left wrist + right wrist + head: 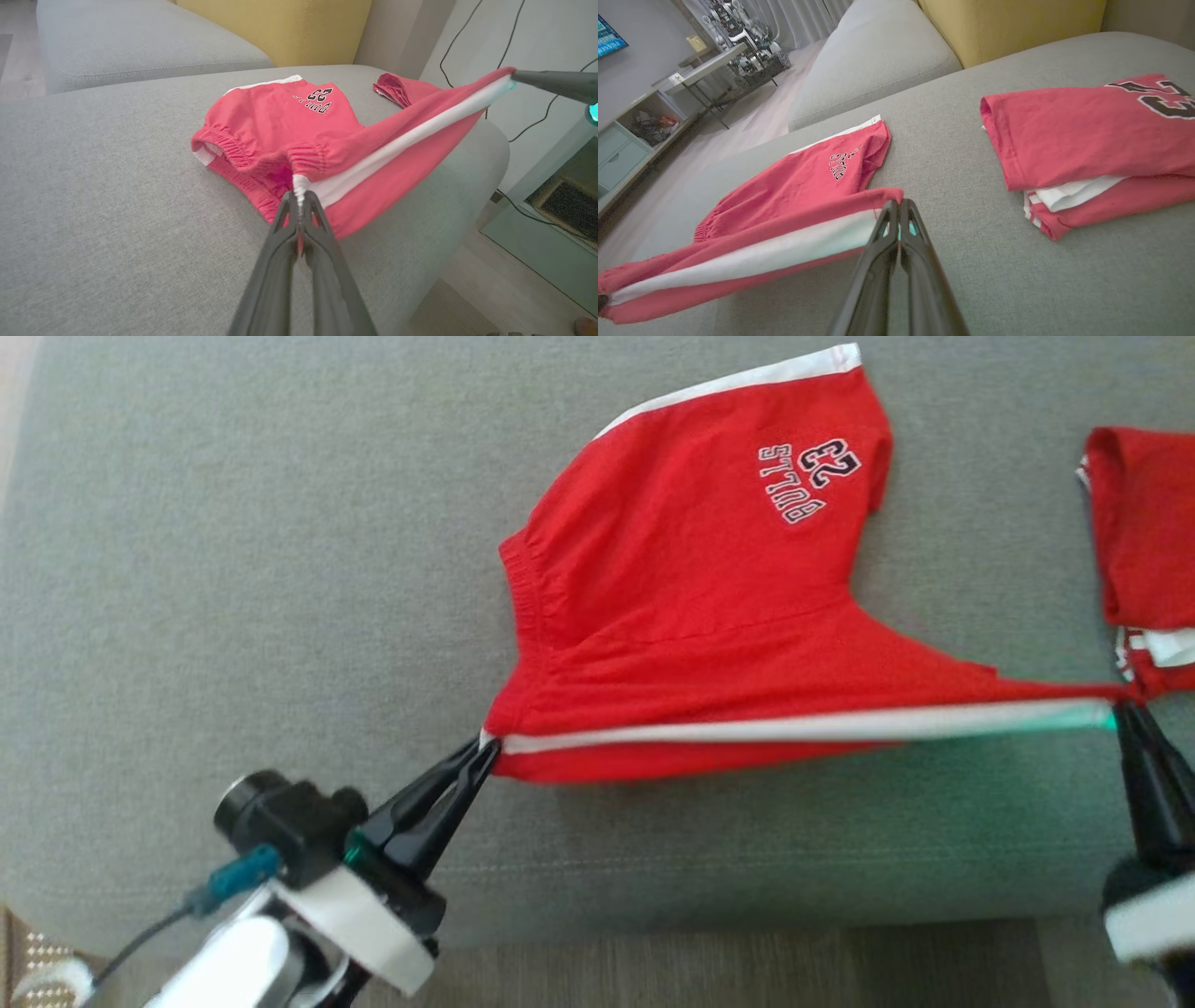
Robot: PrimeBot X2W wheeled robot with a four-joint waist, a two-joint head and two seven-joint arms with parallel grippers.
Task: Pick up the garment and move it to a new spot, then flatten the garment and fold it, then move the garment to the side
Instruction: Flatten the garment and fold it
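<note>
- Head view: the left gripper [485,753] is seen clenched on the waistband corner of the red shorts [691,607], right at the end of the white side stripe [794,726].
- The right gripper [1123,711] is clamped on the opposite end of that stripe, at the leg hem; the same pinch is seen in the right wrist view.
- Between the two pinches the near side seam is drawn taut and lifted off the grey sofa cushion [233,569], while the far leg, with the printed number, lies on the cushion.
- The fabric is judged light, soft and limp: it sags wherever it is not pulled, so it is best held at two corners under tension.
- The elastic waistband and the hem are judged the firmest holds; a thin single layer could slip from the jaws.
- A folded red garment [1139,551] lies just beside the right gripper and could be snagged.
</note>
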